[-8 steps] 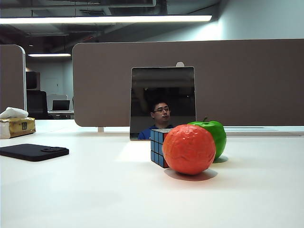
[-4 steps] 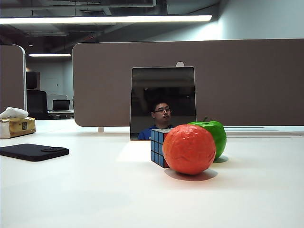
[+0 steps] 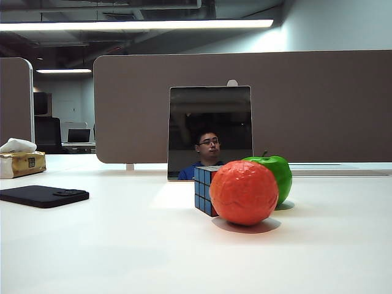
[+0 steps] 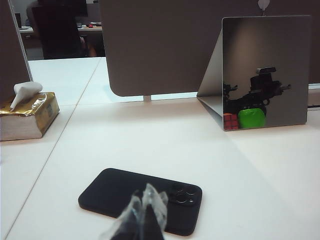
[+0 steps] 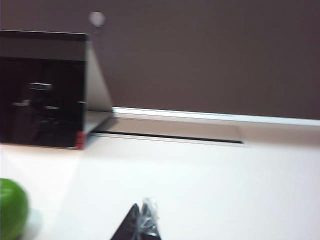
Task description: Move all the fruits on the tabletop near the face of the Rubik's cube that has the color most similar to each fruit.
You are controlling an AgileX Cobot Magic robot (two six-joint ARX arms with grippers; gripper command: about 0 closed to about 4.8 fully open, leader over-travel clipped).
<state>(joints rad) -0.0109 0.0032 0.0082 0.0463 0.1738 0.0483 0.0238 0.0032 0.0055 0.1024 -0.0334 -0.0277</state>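
Note:
The wrinkly orange-red fruit (image 3: 244, 193) rests on the white tabletop (image 3: 122, 245), in front of and touching the Rubik's cube (image 3: 203, 190), whose blue face shows. The green apple (image 3: 278, 174) stands behind the orange fruit, to the right of the cube. Neither gripper shows in the exterior view. My left gripper (image 4: 146, 197) is shut and empty, hovering short of a black phone (image 4: 142, 200). My right gripper (image 5: 145, 210) is shut and empty above bare tabletop, with the apple (image 5: 11, 207) off to its side. In the mirror (image 4: 262, 70) I see the apple and a red cube face reflected.
A standing mirror (image 3: 210, 122) is in front of the brown partition (image 3: 306, 104) behind the cube. A black phone (image 3: 43, 196) lies at the left. A tissue box (image 3: 21, 160) sits at the far left.

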